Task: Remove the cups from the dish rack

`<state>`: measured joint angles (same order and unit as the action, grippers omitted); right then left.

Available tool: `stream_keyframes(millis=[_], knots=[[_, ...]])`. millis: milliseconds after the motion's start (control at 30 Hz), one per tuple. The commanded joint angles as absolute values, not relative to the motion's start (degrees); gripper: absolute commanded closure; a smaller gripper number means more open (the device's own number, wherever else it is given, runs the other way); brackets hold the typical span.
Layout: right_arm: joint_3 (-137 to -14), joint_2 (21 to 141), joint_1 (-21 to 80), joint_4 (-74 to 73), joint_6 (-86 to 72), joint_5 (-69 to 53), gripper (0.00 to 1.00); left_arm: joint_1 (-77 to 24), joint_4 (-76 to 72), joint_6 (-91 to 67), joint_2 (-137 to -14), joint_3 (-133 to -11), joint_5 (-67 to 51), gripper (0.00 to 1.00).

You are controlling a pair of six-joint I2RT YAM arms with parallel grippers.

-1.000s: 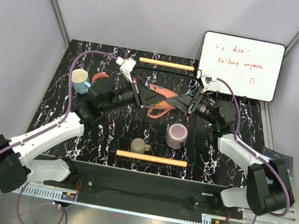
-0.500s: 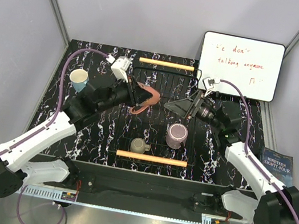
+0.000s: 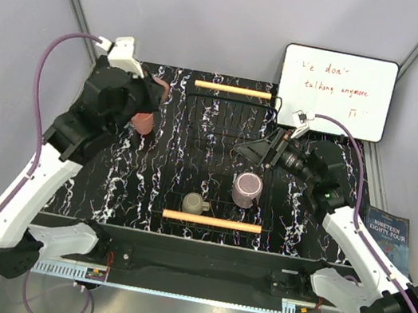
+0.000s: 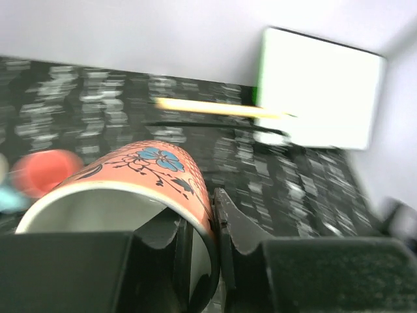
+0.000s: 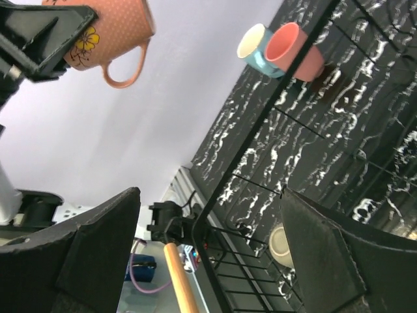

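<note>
Spanning the middle of the black marbled desk (image 3: 147, 186), the dish rack (image 3: 211, 221) holds the mauve mug (image 3: 247, 188) and the smaller olive-grey mug (image 3: 194, 203). Above its right side hangs the right end effector (image 5: 208, 202), released and empty. The left end effector (image 4: 202, 228), raised over the desk's left, is clenched on the terracotta mug (image 4: 140, 176), one finger inside its wall. Below, the pink mug (image 5: 293, 49) and light blue mug (image 5: 255, 47) sit close together outside the rack.

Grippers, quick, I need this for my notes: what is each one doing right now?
Left gripper: closed on the orange mug, pinching its wall.
Right gripper: open, holding nothing.
</note>
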<state>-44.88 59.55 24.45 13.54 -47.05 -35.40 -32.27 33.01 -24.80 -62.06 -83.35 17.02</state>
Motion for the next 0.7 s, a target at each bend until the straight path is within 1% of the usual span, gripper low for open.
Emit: stream_keyframes(millis=[0, 33, 167, 267, 433, 667], knots=[[-46.93, 59.06, 24.79, 8.88, -43.77, -32.17, 0.06, -25.68, 42.17, -23.64, -66.52, -87.53, 24.88, 1.00], [-46.93, 59.06, 24.79, 8.70, -43.60, -32.08, 0.06, -23.23, 42.80, -23.90, -67.40, -87.19, 24.79, 1.00], [-46.84, 58.71, 24.79, 7.65, -42.98, -31.82, 0.06, -19.95, 43.33, -24.08, -73.19, -86.40, 24.09, 1.00], [-46.93, 57.92, 24.79, 6.16, -41.84, -31.47, 0.06, -19.42, 43.51, -24.08, -78.38, -87.89, 21.46, 1.00], [-46.58, 57.39, 24.79, 5.19, -40.96, -31.20, 0.06, -19.42, 43.24, -23.29, -86.90, -93.06, 20.30, 1.00], [-46.67, 57.30, 24.78, 4.13, -39.73, -30.94, 0.06, -19.42, 43.33, -21.88, -95.79, -99.57, 18.03, 1.00]])
